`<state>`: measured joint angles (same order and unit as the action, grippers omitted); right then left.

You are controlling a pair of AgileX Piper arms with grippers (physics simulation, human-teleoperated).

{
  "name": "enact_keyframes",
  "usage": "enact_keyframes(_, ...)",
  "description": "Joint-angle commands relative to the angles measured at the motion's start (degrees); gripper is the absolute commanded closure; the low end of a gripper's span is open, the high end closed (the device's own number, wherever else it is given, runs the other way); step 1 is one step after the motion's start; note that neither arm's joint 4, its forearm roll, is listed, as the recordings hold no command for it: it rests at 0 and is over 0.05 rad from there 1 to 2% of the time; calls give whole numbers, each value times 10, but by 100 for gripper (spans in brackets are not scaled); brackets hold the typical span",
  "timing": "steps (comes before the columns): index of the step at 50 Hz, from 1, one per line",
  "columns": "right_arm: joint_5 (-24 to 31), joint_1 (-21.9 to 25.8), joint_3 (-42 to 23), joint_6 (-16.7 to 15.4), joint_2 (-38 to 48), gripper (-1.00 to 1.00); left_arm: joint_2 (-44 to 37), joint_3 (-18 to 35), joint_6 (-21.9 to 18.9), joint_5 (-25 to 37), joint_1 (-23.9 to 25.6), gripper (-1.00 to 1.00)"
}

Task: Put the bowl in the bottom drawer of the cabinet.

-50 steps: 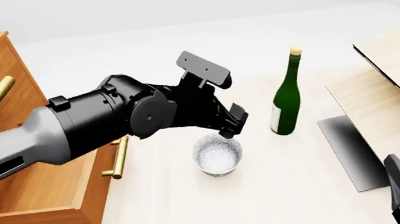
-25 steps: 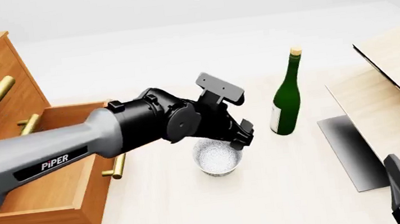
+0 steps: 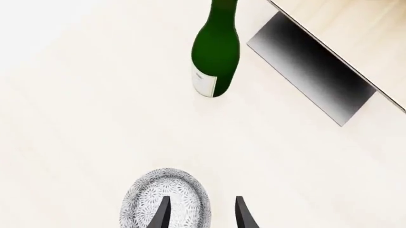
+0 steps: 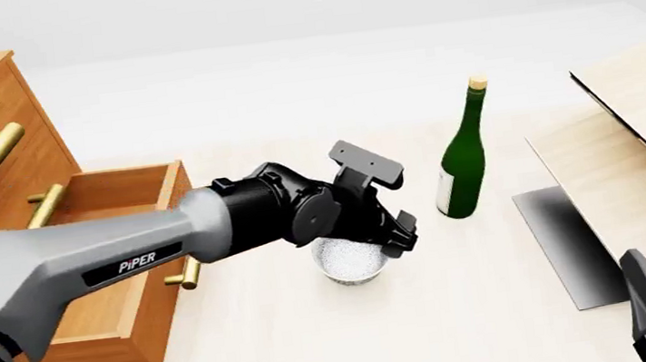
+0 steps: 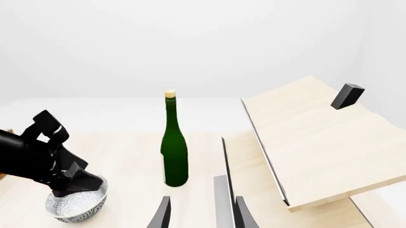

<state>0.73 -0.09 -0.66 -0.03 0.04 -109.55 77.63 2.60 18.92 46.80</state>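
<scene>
Speckled silver bowl (image 4: 353,261) (round, glittery)

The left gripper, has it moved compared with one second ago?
Yes. The left gripper has come down and slightly rightward, nearer the bowl, which stayed put.

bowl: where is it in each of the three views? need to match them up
Front view: the bowl sits on the table at centre, partly covered by the left gripper.
Left wrist view: bottom edge, left of centre, one finger over its inside and one outside the rim.
Right wrist view: lower left corner, under the black left gripper.
Shared landmark: the green wine bottle, upright beside the bowl in all three.
</scene>
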Motion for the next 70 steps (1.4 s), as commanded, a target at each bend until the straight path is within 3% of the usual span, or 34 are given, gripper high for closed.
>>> enact_keyframes(1, 0, 0, 0, 0, 0, -100, -15, -7, 9, -11, 0, -100)
enact_keyframes(70, 0, 0, 0, 0, 0, -100, -88, -6, 60, -49, 3, -100)
